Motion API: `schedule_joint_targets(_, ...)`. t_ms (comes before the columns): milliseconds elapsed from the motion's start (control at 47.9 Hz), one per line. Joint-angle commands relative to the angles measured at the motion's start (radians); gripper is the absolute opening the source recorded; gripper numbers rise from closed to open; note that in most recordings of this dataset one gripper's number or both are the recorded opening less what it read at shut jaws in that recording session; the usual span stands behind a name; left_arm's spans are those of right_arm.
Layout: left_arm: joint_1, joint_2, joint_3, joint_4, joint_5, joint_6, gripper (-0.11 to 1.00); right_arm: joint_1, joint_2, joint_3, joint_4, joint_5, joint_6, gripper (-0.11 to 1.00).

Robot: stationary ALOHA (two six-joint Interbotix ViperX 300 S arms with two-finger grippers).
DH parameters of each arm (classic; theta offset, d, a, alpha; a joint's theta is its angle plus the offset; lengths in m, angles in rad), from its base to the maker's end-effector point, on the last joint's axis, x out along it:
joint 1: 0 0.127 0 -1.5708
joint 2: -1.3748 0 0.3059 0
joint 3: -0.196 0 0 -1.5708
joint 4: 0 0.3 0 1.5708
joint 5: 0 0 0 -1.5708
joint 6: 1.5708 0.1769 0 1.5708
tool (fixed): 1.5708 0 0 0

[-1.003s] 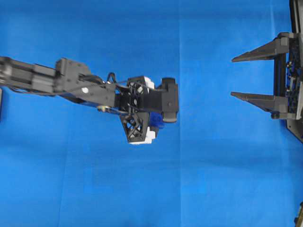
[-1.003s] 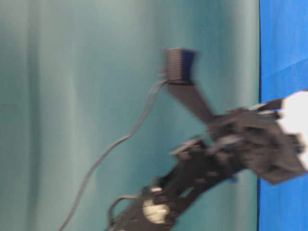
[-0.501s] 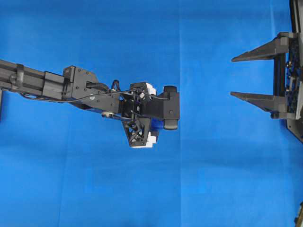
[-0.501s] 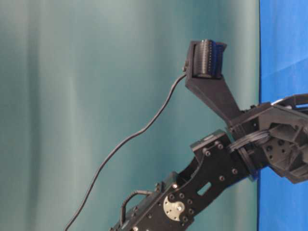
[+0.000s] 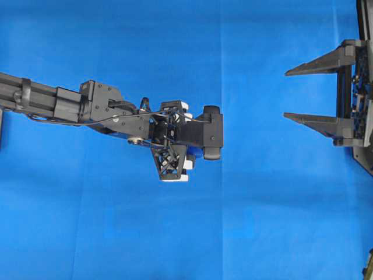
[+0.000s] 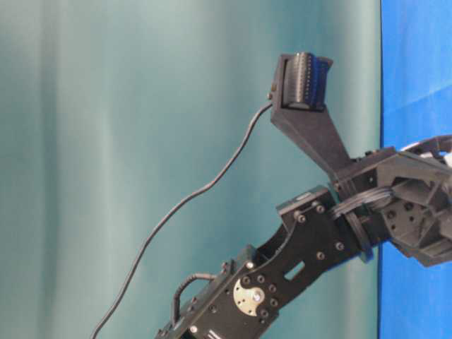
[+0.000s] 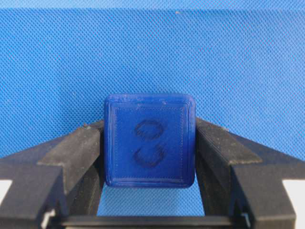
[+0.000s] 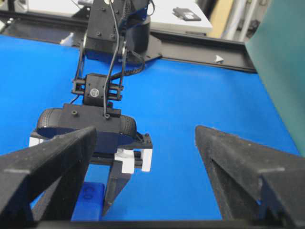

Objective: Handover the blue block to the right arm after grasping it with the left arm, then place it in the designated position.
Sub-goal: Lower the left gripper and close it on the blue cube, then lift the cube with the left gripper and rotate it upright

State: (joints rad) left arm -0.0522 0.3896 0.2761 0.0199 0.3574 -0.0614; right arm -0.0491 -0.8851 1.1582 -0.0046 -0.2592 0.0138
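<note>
Now left hand (image 7: pixel 149 157) clamps blue block (image 7: pixel 149 140).

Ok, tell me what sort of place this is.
Probably a robotics lab bench: two black arms, left pincer and right pincer, face each other over a bright blue cloth. A teal backdrop stands beside it, with desks and clutter behind.

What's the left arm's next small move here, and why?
Probably finish the squeeze, then lift. In the left wrist view the blue block sits square between the left gripper's fingers, both at or nearly at its sides, and it seems to rest on the blue cloth. The right gripper waits wide open at the far side, so nothing blocks a lift.
</note>
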Motion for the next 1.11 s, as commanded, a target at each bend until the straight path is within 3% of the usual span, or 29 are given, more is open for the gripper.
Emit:
schedule_joint_targets(0, -0.005, -0.017, -0.015, -0.003, -0.002, 0.002, 0.45, -0.002, 0.008, -0.018, 0.0, -0.008, 0.0, 0.97)
schedule_joint_targets(376, -0.003, -0.103, -0.017, 0.0, 0.025, 0.009, 0.45, 0.0, 0.009, -0.018, 0.0, -0.008, 0.0, 0.97)
schedule_joint_targets(1086, 0.031, -0.367, -0.089, 0.011, 0.244, 0.02, 0.45, 0.0, 0.009, -0.021, -0.002, -0.009, 0.0, 0.97)
